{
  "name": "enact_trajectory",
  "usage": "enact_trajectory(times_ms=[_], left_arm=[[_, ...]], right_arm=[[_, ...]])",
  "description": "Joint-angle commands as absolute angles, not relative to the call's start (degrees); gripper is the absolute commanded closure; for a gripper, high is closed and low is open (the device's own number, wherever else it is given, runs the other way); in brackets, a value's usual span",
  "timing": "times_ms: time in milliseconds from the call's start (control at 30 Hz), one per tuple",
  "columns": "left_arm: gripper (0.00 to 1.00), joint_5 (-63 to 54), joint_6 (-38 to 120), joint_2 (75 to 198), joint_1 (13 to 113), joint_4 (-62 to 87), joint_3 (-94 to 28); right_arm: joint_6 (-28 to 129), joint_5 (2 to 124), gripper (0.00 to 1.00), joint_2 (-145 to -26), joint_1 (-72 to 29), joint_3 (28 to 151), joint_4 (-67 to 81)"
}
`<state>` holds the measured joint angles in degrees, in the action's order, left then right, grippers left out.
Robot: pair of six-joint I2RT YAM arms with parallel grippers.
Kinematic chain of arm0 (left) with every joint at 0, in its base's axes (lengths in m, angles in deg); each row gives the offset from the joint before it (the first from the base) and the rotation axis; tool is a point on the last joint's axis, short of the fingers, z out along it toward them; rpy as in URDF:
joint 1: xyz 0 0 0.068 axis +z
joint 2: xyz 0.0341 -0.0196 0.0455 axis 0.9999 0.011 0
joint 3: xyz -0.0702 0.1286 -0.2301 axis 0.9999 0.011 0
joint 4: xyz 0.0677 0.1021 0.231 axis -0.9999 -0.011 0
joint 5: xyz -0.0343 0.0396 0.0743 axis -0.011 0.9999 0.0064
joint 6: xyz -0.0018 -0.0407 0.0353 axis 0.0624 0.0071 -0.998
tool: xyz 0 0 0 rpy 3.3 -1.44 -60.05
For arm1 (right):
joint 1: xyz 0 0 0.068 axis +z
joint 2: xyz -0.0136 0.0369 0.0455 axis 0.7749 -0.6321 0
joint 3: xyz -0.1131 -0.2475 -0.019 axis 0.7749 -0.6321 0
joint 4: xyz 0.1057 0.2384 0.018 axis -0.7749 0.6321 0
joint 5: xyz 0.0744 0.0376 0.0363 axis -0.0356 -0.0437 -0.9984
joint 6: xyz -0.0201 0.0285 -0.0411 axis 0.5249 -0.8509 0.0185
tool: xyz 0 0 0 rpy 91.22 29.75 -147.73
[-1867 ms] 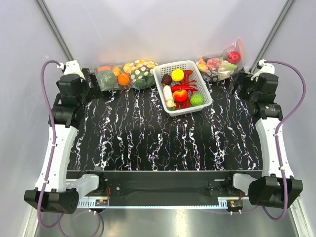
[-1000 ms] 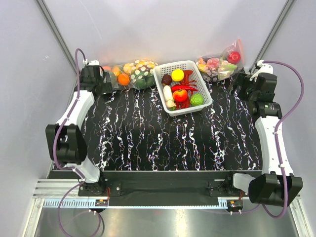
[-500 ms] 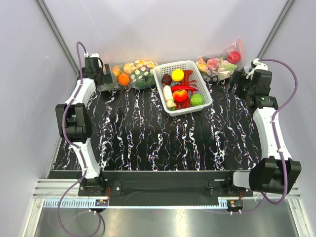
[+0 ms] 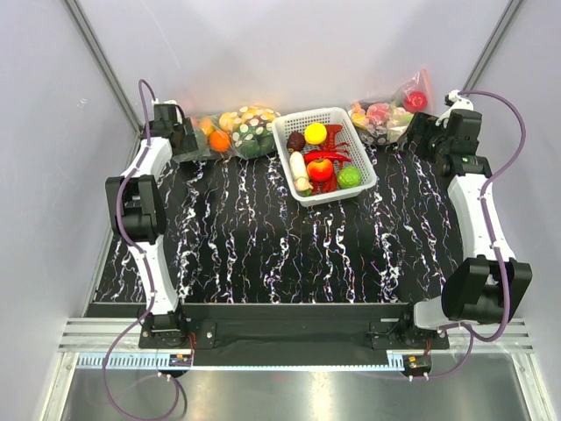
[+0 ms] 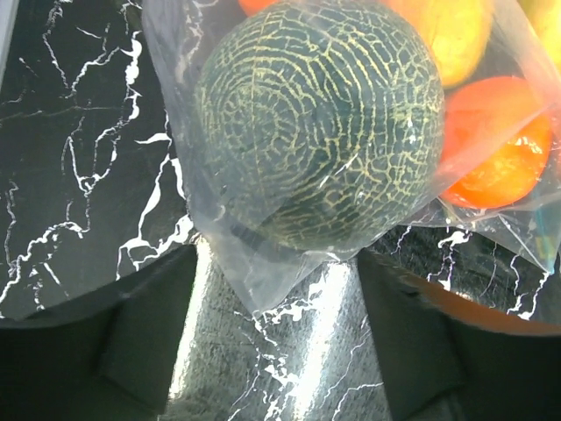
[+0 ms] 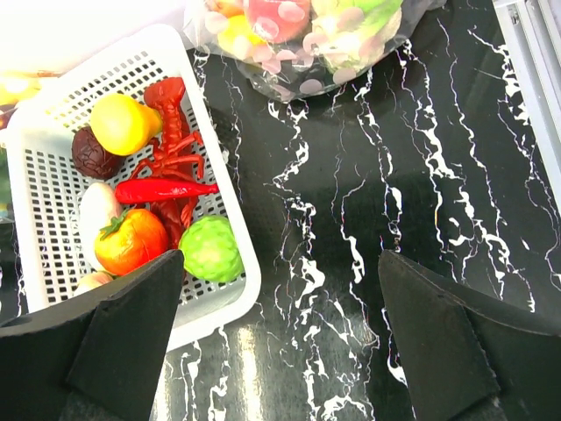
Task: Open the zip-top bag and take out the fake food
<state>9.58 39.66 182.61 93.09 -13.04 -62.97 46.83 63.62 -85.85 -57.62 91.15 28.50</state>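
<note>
On the marbled table, the zip-top bag is partly cropped.

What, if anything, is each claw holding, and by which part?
Nothing is held. The left claw stands open around a corner of the zip-top bag, not gripping it; the right claw is open above the table.

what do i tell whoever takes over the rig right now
left claw: open, fingers either side of a corner of the zip-top bag, no grip yet.
right claw: open, empty, over the table beside the white basket.
bag lies at the table's back left, fake food inside.
done: nothing beyond reaching the bag.
left: grip bag, open zip, take food out.
</note>
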Motion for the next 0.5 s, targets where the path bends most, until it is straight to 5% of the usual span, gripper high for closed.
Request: enact_trajectory(times_ms=[0, 167, 267, 467], left_arm=[[0.29, 10.08, 40.18, 183.44, 93.23, -12.91, -66.2], [0.48, 11.67, 39.66, 182.65, 93.24, -12.3, -63.31], [0.75, 10.71, 39.48, 182.91, 93.32, -13.44, -63.39], [1.0, 7.72, 38.43, 180.72, 93.32, -12.04, -59.71]], right_arm=[[46.74, 62.23, 0.0, -86.47, -57.65, 94.21, 25.77], [46.56, 62.15, 0.0, -86.82, -57.65, 93.59, 25.33], [47.09, 61.97, 0.0, -87.0, -57.65, 93.59, 25.6], [48.49, 61.62, 0.0, -87.09, -57.65, 93.94, 26.12]])
